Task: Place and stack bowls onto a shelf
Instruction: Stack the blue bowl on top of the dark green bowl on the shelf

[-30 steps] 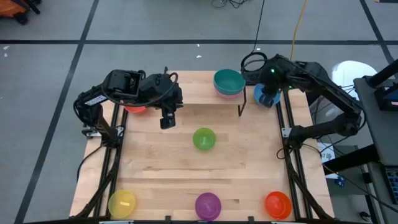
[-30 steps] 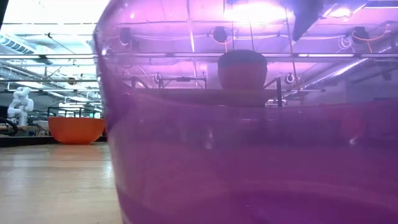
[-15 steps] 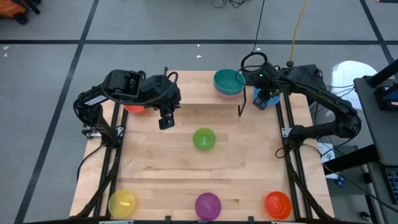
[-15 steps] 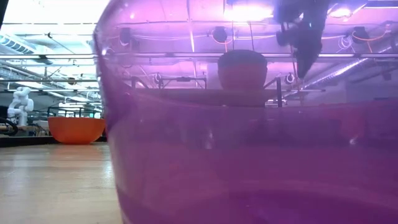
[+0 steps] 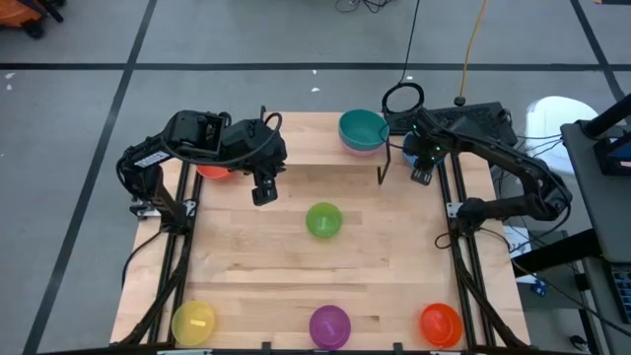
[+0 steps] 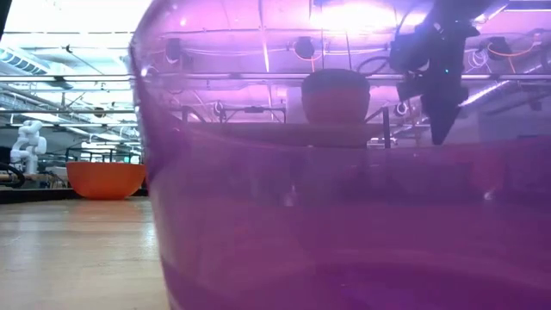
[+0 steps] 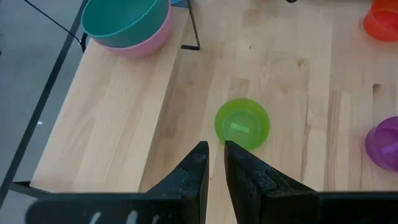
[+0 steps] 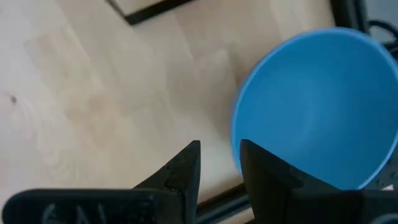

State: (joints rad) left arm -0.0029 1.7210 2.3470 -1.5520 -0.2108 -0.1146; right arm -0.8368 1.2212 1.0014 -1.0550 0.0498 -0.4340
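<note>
On the shelf [image 5: 296, 143] at the table's far side, a teal bowl [image 5: 363, 126] is nested in a pink bowl [image 7: 152, 38]. A blue bowl [image 8: 311, 106] stands on the table to the right of the shelf, largely hidden under my right arm in the high view. My right gripper [image 8: 221, 152] is open and points down beside the blue bowl's rim, one finger over the bowl and one outside it. My left gripper [image 7: 213, 165] hovers above the table with a narrow empty gap, short of the green bowl [image 7: 242, 123].
A red bowl [image 5: 213, 171] shows partly under my left arm. Yellow [image 5: 193, 320], purple [image 5: 329, 323] and orange [image 5: 441, 322] bowls stand along the near edge. The purple bowl [image 6: 344, 189] fills most of the low view. Bare wood lies around the green bowl.
My right gripper has come down over the blue bowl and shifted a little toward the table's near edge, tipping more steeply downward. The blue bowl has stayed in place.
</note>
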